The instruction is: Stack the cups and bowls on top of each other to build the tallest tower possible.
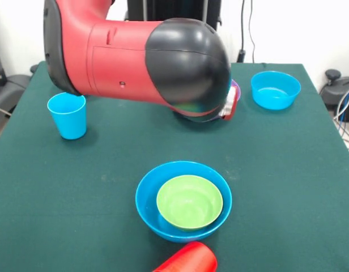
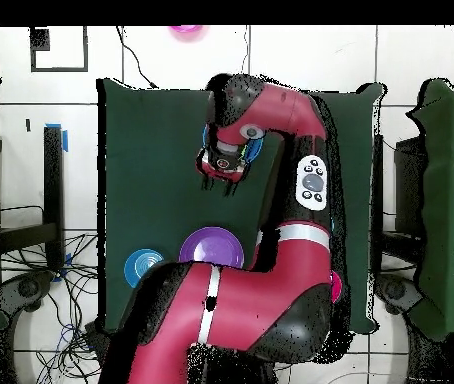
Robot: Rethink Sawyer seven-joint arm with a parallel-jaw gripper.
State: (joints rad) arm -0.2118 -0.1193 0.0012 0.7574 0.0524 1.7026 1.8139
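Observation:
A large blue bowl (image 1: 146, 198) holding a lime green bowl (image 1: 190, 202) sits at the front centre of the table. Just in front of it, at the picture's edge, a red cup (image 1: 188, 260) lies on its side. Far left, a light blue cup (image 1: 67, 116) stands upright. Another blue bowl (image 1: 275, 89) rests at the back right, with a purple bowl's rim (image 1: 236, 89) peeking out behind the arm. No tower stands. My gripper (image 2: 221, 180) hangs above the table beside the nested blue bowl (image 2: 255, 150), pointing down; the arm's elbow hides it in the front view.
The bulky red and black arm (image 1: 163, 59) spans the back of the table. From above, the purple bowl (image 2: 211, 245) and a blue bowl (image 2: 143, 265) lie near the base. A pink bowl (image 2: 184, 32) sits off the table; another pink edge (image 2: 336, 285) shows behind the arm.

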